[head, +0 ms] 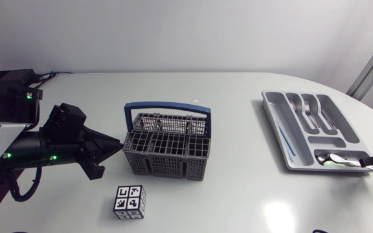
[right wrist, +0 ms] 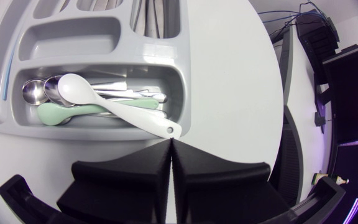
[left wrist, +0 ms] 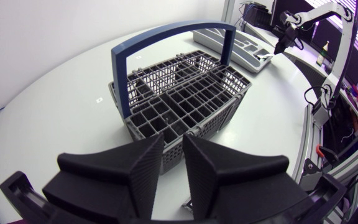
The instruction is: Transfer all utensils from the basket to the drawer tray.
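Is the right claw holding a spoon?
No, the right claw is shut with nothing between its fingers, while the white spoon lies in the tray.

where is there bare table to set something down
Widest bare stretch: between the basket and the drawer tray. Also bare: right of the marker cube, in front of basket and tray. Tight: the left gripper sits right beside the basket.

Matt grey plastic lattice basket (left wrist: pixel 185 99) with a smooth blue handle (left wrist: pixel 166 34), ahead of the matt black left gripper (left wrist: pixel 173 142). Ahead of the right gripper (right wrist: pixel 169 144), a smooth grey plastic tray (right wrist: pixel 92 31) holds a glossy white spoon (right wrist: pixel 104 99), a matt green spoon (right wrist: pixel 67 113) and shiny metal spoons (right wrist: pixel 33 90).
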Controlling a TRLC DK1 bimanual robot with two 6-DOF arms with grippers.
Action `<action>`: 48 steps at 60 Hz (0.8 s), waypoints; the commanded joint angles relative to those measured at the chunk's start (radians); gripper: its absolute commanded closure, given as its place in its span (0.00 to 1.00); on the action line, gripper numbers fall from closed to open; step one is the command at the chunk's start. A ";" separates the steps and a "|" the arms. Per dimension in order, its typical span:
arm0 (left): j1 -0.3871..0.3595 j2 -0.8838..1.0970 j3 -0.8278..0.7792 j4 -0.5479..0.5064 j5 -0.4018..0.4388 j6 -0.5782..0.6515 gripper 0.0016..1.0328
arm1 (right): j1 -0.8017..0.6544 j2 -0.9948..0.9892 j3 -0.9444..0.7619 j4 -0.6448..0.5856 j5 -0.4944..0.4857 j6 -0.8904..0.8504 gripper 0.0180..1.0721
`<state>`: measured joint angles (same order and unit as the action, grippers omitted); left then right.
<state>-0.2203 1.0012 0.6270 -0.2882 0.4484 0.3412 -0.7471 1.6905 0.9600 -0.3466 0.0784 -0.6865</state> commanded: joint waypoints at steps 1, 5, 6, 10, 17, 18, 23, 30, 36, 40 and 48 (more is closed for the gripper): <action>-0.013 -0.012 -0.029 -0.003 0.012 0.001 0.76 | -0.006 -0.006 -0.024 -0.014 0.000 -0.024 0.94; -0.014 -0.013 -0.030 -0.003 0.012 0.001 0.76 | -0.005 0.003 -0.029 -0.011 0.000 -0.022 0.94; -0.014 -0.013 -0.030 -0.003 0.012 0.001 0.76 | -0.005 0.005 -0.030 -0.011 0.000 -0.022 0.94; -0.013 -0.015 -0.032 -0.003 0.012 0.001 0.76 | -0.001 0.011 -0.033 -0.005 0.000 -0.021 0.94; -0.011 -0.016 -0.035 -0.003 0.012 0.002 0.76 | 0.005 0.024 -0.030 0.000 0.000 -0.016 0.94; -0.011 -0.016 -0.035 -0.003 0.012 0.002 0.76 | 0.005 0.026 -0.029 0.000 0.000 -0.016 0.94; -0.011 -0.016 -0.035 -0.003 0.012 0.002 0.76 | 0.008 0.031 -0.029 0.001 0.000 -0.015 0.94; -0.011 -0.015 -0.036 -0.002 0.012 0.002 0.76 | 0.008 0.052 -0.021 0.012 0.001 -0.013 0.94; -0.011 -0.016 -0.036 -0.002 0.012 0.004 0.76 | 0.008 0.077 -0.003 0.015 0.001 -0.010 0.94; -0.011 -0.016 -0.038 -0.002 0.012 0.004 0.76 | 0.008 0.084 0.006 0.018 0.000 -0.008 0.94; -0.011 -0.016 -0.039 -0.002 0.012 0.004 0.76 | 0.009 0.104 0.031 0.024 0.000 -0.004 0.94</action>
<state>-0.2302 0.9947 0.6167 -0.2886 0.4484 0.3412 -0.7471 1.7699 0.9615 -0.3328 0.0784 -0.6891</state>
